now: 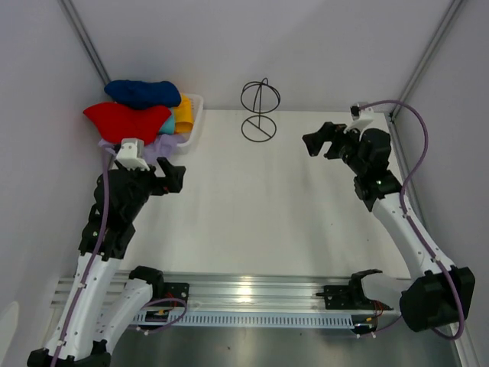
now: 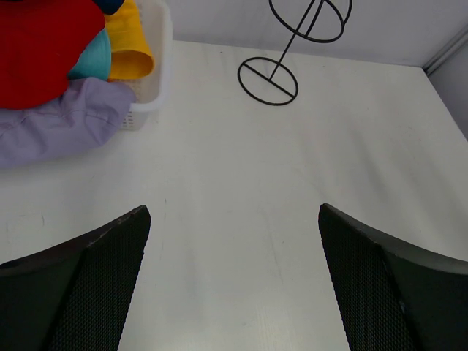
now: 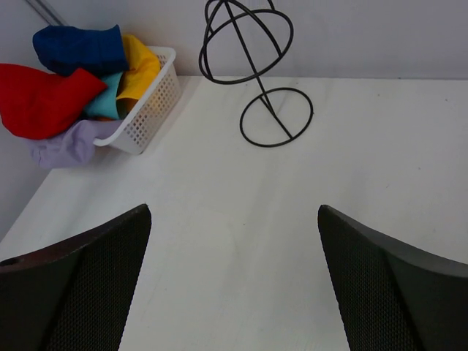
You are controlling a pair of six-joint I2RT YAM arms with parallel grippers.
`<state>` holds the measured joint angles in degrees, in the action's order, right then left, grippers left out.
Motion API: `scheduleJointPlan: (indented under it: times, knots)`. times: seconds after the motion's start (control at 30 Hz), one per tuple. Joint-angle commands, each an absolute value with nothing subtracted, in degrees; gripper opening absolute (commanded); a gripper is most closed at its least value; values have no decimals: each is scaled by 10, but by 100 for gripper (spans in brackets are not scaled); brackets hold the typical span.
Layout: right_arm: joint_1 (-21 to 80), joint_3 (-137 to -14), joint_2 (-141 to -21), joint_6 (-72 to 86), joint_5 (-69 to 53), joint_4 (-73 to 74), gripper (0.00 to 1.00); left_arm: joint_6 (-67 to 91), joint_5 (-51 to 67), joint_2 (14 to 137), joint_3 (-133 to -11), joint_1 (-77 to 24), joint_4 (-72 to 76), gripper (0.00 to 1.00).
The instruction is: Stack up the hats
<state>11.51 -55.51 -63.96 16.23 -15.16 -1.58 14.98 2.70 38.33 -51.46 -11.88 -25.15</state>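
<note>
White table [image 1: 267, 199] beneath grey walls: hats [image 1: 126, 118] heaped in and over a white basket [image 1: 195, 115] at 10 o'clock, wire stand [image 1: 260, 111] at 12; left gripper [image 1: 177, 176] and right gripper [image 1: 319, 141] hover above the surface, jaws wide apart, empty

Left wrist view: red hat [image 2: 36, 51] and lilac hat [image 2: 58, 128] cut off at left edge; wire stand [image 2: 272, 74] cut off at top. Teal hat [image 2: 91, 55] mostly hidden between red hat and yellow hat [image 2: 128, 44].
</note>
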Motion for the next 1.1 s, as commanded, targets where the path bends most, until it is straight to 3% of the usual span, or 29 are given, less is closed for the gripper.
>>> scheduleJointPlan:
  times: [0.0, 0.4, 0.8, 1.0, 1.07]
  knots:
    - [146, -605, -701, 141, -104, -60, 99, 149, 31, 383, -500, -120, -224, 99]
    - [167, -965, -1099, 45, -108, -3, 99, 134, 82, 406, -495, -120, -222, 99]
    - [181, -1129, -1241, -33, -98, 19, 99, 134, 91, 446, -503, -120, -212, 100]
    - [189, -1183, -1285, -72, -89, 32, 88, 139, 94, 468, -509, -120, -207, 100]
    - [192, -1221, -1312, -88, -85, 49, 78, 138, 94, 477, -512, -121, -209, 99]
